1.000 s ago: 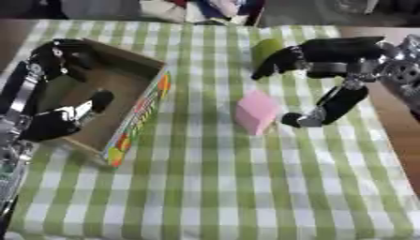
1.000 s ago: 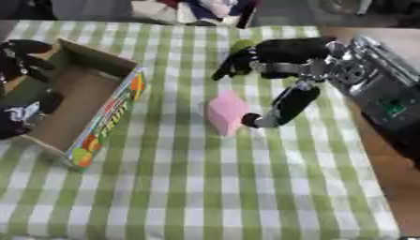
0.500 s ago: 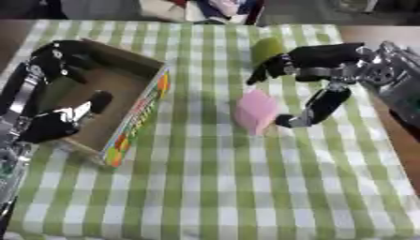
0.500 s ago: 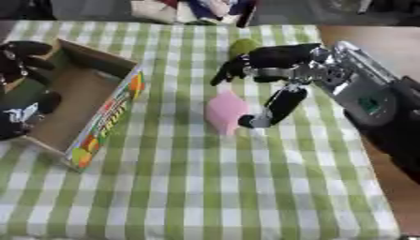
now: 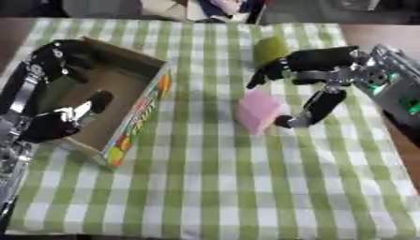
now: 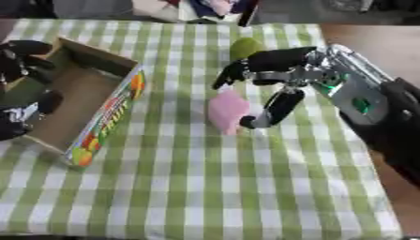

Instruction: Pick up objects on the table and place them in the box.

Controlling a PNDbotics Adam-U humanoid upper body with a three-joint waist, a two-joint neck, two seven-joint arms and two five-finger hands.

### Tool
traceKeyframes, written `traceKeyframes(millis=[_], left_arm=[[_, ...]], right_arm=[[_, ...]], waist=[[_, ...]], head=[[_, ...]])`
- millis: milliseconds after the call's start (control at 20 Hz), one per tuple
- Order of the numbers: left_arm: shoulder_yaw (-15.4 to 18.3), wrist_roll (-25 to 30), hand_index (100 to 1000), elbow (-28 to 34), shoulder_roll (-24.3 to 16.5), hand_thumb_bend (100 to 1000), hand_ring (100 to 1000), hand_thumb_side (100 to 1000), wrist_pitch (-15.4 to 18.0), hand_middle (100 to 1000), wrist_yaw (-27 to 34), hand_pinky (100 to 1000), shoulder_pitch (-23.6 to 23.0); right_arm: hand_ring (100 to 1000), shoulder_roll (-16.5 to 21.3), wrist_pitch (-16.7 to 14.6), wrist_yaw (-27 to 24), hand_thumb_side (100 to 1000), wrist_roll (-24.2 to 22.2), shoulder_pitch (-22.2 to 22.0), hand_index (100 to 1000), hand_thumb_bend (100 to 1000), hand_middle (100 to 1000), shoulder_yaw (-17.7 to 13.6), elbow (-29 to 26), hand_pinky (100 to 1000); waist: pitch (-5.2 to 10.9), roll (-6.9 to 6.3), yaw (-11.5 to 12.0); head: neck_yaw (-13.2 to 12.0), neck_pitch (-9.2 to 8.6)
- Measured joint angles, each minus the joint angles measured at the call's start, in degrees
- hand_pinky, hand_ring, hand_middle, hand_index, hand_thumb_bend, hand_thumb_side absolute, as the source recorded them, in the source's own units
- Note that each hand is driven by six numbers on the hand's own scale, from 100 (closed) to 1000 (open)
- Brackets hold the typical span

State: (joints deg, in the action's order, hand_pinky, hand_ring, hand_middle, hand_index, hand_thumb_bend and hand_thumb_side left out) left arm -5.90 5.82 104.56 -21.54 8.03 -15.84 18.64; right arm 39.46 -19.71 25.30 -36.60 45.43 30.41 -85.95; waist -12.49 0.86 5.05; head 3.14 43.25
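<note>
Right robot hand (image 5: pixel 308 82) hides part of the green object (image 5: pixel 270 47) — its shape stays unclear.

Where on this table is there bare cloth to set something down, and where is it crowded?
The near half of the checked cloth lies bare, below the box and the pink block. A bare strip also runs between box and block. It is crowded around the block, where the right hand reaches over it with the green object just behind.
</note>
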Motion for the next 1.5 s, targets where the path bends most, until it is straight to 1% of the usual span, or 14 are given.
traceKeyframes(millis=[1050,1500], left_arm=[[-0.4,0.6,816,0.0,0.3,575,694,605,0.1,773,0.2,586,0.4],[-0.4,0.7,816,0.0,0.5,571,695,606,0.1,773,0.3,587,0.5]], right_arm=[[856,-2.7,-2.1,4.4,233,0.1,1.0,927,291,850,0.0,6.2,795],[857,-4.1,-2.9,7.2,221,0.3,1.9,920,287,844,-0.4,9.2,800]], waist=[[-0.61,-0.31,1.0],[-0.81,-0.42,1.2]], head=[[0.6,-0.03],[1.0,-0.03]])
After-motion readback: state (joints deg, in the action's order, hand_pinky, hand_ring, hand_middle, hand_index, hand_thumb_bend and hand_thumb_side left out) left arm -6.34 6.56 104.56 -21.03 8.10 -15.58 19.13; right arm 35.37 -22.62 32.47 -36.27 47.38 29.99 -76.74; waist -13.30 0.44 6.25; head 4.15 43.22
